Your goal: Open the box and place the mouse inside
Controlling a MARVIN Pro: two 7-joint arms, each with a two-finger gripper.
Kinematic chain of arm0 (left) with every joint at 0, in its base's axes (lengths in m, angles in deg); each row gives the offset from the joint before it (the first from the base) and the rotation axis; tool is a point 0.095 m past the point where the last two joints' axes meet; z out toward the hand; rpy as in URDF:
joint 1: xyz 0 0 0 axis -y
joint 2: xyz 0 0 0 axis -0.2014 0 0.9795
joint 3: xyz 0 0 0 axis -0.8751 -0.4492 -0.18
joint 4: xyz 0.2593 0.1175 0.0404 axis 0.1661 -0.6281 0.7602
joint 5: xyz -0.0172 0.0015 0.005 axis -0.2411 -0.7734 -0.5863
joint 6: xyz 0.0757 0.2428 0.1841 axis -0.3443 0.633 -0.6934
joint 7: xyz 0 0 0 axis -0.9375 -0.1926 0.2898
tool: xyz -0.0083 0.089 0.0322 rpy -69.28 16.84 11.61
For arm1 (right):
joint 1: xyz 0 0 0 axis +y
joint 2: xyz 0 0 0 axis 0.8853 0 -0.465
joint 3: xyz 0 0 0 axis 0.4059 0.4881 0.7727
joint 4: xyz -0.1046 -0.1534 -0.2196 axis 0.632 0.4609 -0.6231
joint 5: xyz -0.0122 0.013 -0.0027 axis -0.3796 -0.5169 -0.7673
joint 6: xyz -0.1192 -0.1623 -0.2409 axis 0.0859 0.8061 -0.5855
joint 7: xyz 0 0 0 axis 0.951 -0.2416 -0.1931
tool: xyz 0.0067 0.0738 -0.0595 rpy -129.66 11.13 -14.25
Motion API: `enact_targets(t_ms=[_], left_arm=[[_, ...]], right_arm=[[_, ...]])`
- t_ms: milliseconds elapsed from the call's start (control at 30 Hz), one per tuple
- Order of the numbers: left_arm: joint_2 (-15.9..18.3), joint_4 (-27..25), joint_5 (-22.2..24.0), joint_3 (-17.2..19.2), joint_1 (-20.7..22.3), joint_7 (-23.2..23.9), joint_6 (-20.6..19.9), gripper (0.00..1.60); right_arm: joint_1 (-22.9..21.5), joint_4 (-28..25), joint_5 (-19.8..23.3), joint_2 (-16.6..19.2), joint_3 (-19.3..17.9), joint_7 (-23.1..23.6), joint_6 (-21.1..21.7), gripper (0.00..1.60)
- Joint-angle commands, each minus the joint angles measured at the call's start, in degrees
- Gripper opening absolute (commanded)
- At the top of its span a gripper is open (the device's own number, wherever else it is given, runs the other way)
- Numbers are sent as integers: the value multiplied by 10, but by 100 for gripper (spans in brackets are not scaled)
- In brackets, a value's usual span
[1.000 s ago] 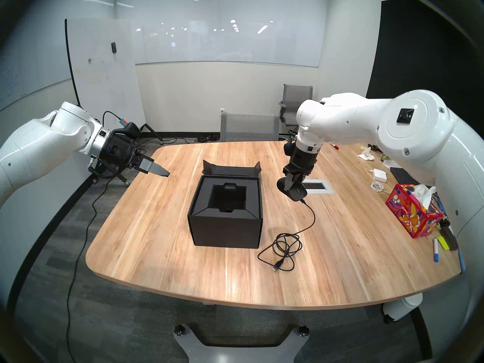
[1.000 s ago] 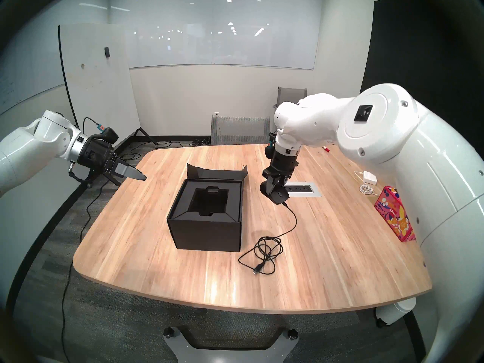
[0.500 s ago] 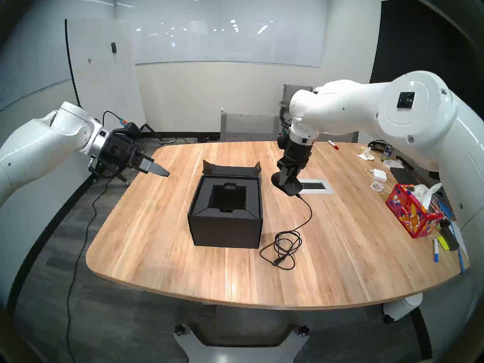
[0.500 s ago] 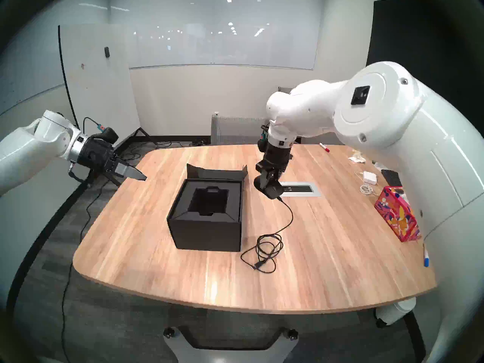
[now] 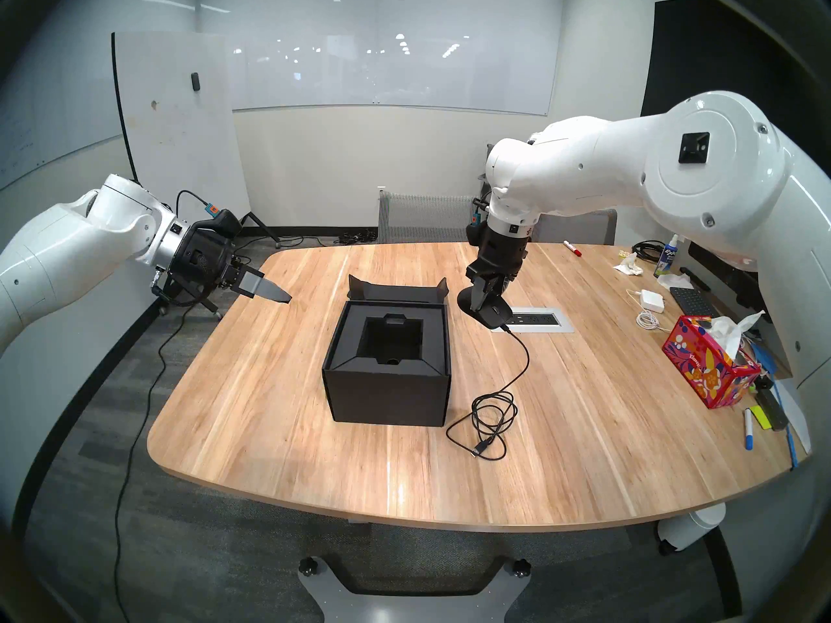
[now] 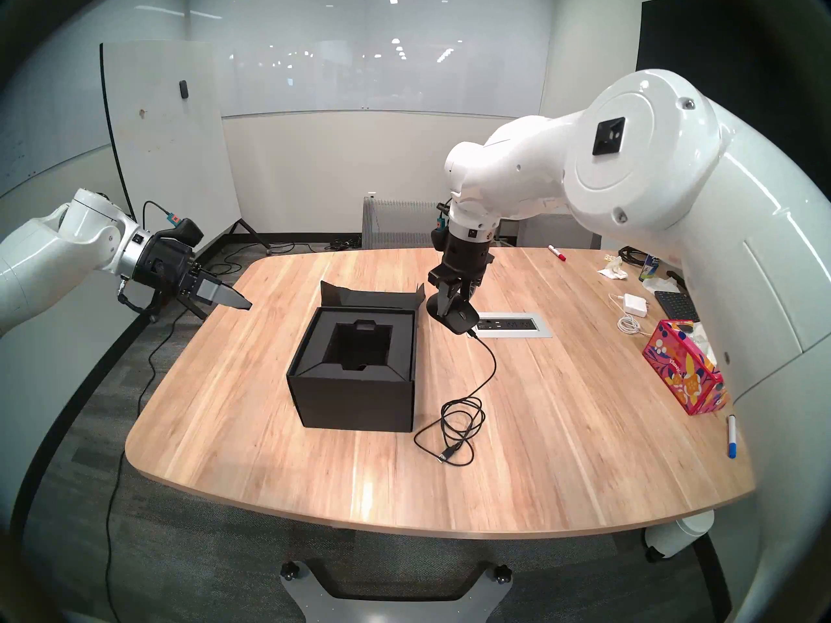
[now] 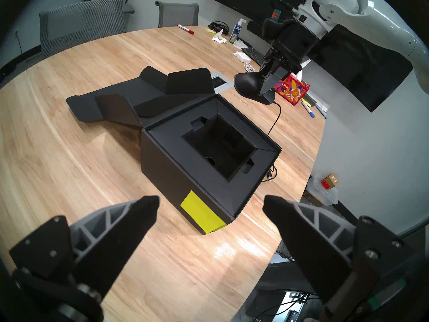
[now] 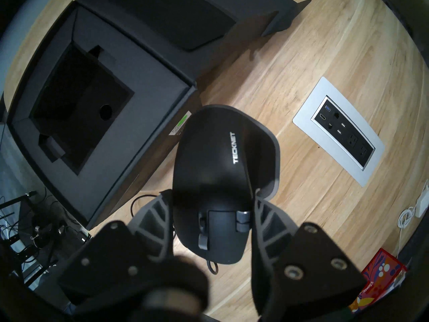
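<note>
Right gripper (image 5: 484, 299), pointing down and clamped on the mouse (image 5: 491, 314), hangs between the open box (image 5: 386, 386) and outlet panel (image 5: 539, 319); cable (image 5: 494, 413) trails onto table (image 5: 270, 406). Left gripper (image 7: 210, 204) hovers wide apart, empty.

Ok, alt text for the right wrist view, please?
The right tool grips a black wired mouse between its two fingers, held in the air above a wooden table. An open black box with an empty recess sits to the left, and a silver power outlet panel lies to the right.
</note>
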Motion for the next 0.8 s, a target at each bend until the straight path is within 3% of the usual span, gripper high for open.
enact_targets(t_ms=[0,767], left_arm=[[-2,1,3,7,12,18,-1,160],[-2,2,3,3,15,18,0,160]], right_arm=[[-31,17,25,-20,17,38,-1,0],[35,137,42,-61,37,50,-1,0]])
